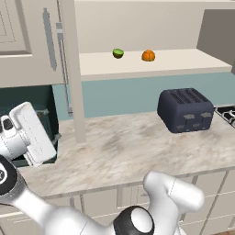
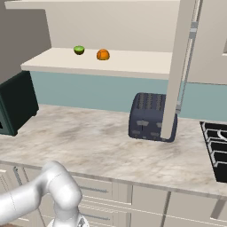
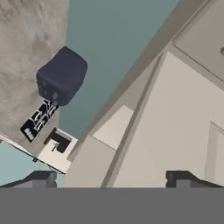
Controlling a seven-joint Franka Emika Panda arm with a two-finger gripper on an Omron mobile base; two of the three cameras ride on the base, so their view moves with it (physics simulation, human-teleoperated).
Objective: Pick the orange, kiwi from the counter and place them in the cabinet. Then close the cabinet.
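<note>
The orange (image 1: 148, 55) (image 2: 103, 54) and the lime-green kiwi (image 1: 118, 53) (image 2: 79, 50) rest side by side on the pale shelf of the cabinet (image 1: 183, 62) (image 2: 137, 62), kiwi to the left. Both cabinet doors stand swung out, one edge-on over the counter (image 1: 128, 147) (image 2: 88, 137). My gripper (image 3: 113, 178) is open with nothing between its fingertips. In the hand view it faces a cream door panel from close by. My hand hangs at the far left of the left base view, well away from the fruit.
A dark blue toaster (image 1: 186, 110) (image 2: 148, 116) (image 3: 61, 76) stands on the counter below the shelf. A black stove (image 1: 227, 112) (image 2: 217, 148) lies to the right. A dark green box-shaped appliance (image 1: 27, 103) (image 2: 15, 104) sits at the counter's left end.
</note>
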